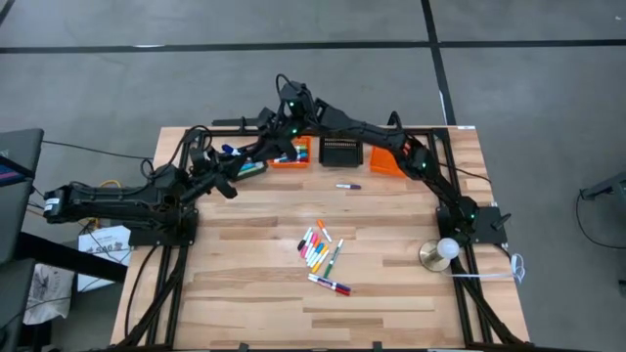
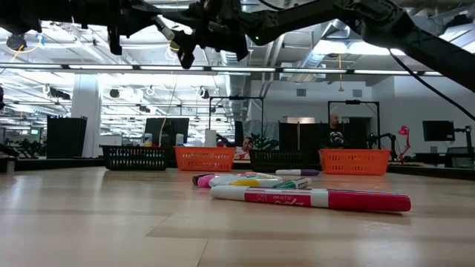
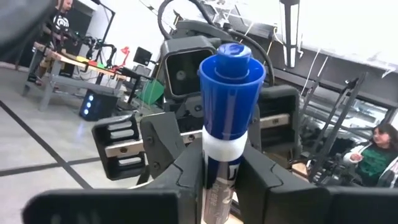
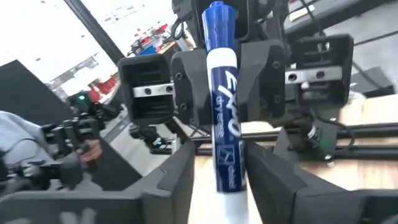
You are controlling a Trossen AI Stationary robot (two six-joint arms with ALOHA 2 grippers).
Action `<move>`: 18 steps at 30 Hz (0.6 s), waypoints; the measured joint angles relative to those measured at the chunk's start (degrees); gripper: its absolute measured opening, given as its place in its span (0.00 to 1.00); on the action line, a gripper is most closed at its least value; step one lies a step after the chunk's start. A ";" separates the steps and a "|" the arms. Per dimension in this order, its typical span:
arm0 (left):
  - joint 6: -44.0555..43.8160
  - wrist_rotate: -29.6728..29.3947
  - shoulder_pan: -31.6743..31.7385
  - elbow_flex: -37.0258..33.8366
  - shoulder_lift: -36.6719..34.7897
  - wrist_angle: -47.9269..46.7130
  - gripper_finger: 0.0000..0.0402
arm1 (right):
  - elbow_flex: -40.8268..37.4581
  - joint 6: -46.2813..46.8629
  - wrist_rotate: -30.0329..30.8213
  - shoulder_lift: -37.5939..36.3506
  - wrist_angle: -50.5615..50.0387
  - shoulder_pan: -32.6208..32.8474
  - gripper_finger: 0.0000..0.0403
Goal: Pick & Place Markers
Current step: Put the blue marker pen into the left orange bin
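My left gripper (image 3: 224, 186) is shut on a blue-capped white marker (image 3: 227, 106), high above the table's far left part (image 1: 227, 152). My right gripper (image 4: 227, 186) faces it, open. Its fingers stand on either side of the marker's lower end (image 4: 229, 177) with a gap showing. Several loose markers (image 1: 318, 249) lie on the table's middle, one lies alone farther back (image 1: 348, 186), and two lie nearer the front (image 1: 331, 286). A red-capped marker (image 2: 312, 199) lies closest in the low view. My left gripper pinches the marker's barrel (image 3: 219, 177) between its two fingers, below the white ring under the cap. The fingers (image 4: 186, 84) come from the table's left and lie across the marker. The marker is lifted clear, cap end up.
Several small mesh baskets stand in a row at the far edge: black (image 2: 133, 157), orange (image 1: 290, 154), black (image 1: 342, 152), orange (image 1: 384, 158). A white ball on a brass base (image 1: 442, 252) stands at the right. People show in the room behind (image 2: 335, 130).
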 joint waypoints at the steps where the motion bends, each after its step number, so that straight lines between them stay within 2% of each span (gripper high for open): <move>1: 0.27 0.00 0.00 0.00 -0.02 0.00 0.14 | 0.00 0.61 -1.21 0.02 -0.02 -0.38 0.37; 8: 1.98 -1.28 0.09 0.09 0.11 -0.81 0.14 | 0.00 2.97 -16.35 0.00 -4.61 -5.35 0.56; 10: 2.38 -1.69 0.04 1.60 0.66 -4.85 0.14 | 0.00 2.98 -19.38 0.00 -5.72 -7.41 0.58; 14: 3.40 -1.51 0.79 7.57 4.18 -16.02 0.14 | 0.00 0.89 -20.39 -0.46 -5.61 -11.28 0.59; 18: 3.46 -0.41 4.29 14.32 9.97 -25.14 0.14 | 0.00 -2.26 -19.35 -2.14 -5.49 -14.44 0.59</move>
